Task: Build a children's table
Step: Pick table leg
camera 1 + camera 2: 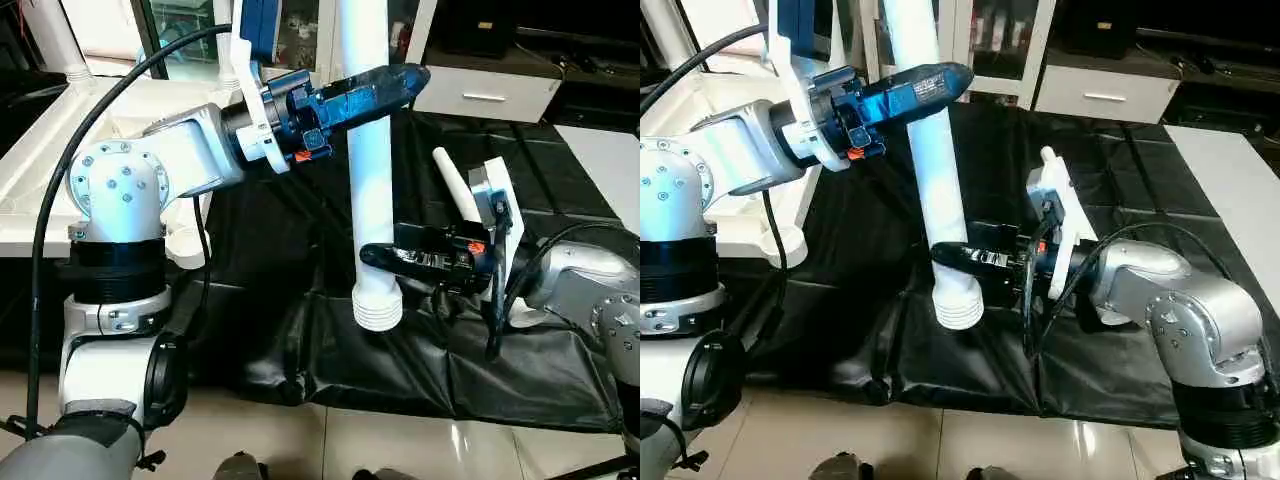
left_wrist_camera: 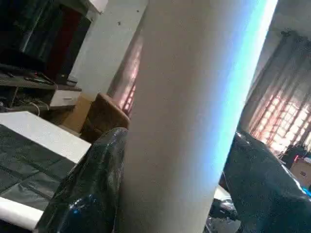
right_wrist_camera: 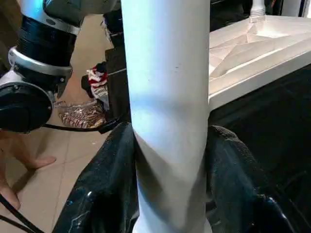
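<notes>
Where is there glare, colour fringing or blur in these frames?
Left wrist view: the leg looks soft, with a bright blue streak along one side; the windows behind are blown out. Right wrist view: a bluish band crosses the leg. Eye views: window light reflects off the floor tiles and the black sheet shines.

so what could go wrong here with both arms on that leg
The white leg hangs in the air, threaded end down, with the right gripper closed around it near that end. The left gripper's hold higher up looks unsettled, so the long leg might tilt or slide. Swinging it toward the table top could knock the rim.
</notes>
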